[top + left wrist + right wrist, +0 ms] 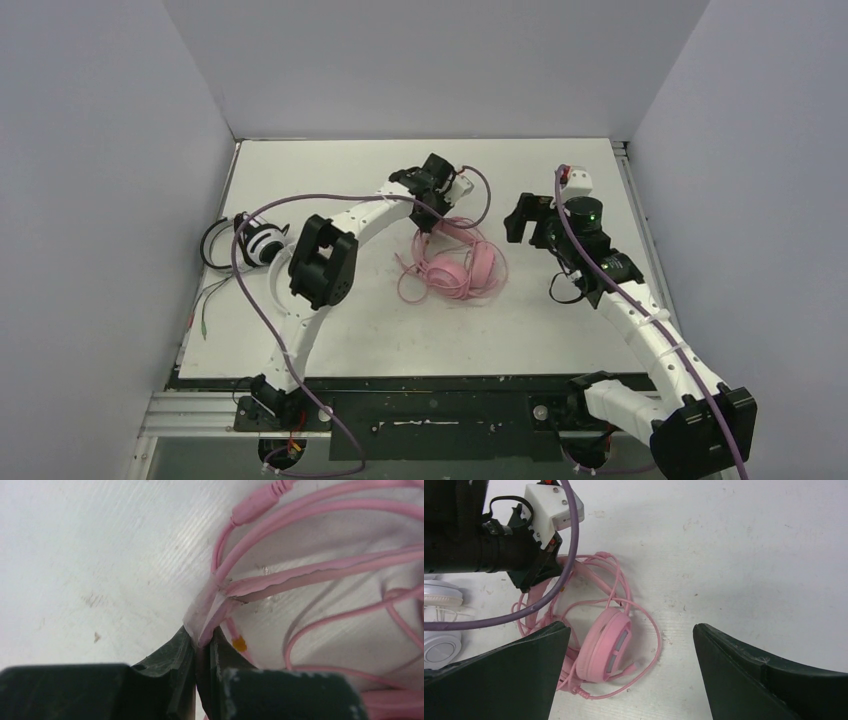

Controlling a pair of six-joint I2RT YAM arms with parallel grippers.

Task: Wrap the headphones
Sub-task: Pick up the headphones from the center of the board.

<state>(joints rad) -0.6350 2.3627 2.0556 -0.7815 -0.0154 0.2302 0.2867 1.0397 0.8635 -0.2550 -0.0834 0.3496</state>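
The pink headphones [462,266] lie mid-table with their pink cable [320,570] looped loosely around them. My left gripper [202,641] is shut on the pink headband, where its worn covering peels, just above the table. In the top view the left gripper [431,222] sits at the far left side of the pink heap. My right gripper [631,627] hangs open above the table, the pink ear cup [604,645] near its left finger. It stands to the right of the heap [520,226]. The black-and-white headphones [258,241] lie at the table's left edge.
A thin cable with a green plug [205,312] trails from the black-and-white set toward the near left. A white ear cup [439,645] shows at the left edge of the right wrist view. Grey walls close in the table [560,330] on three sides.
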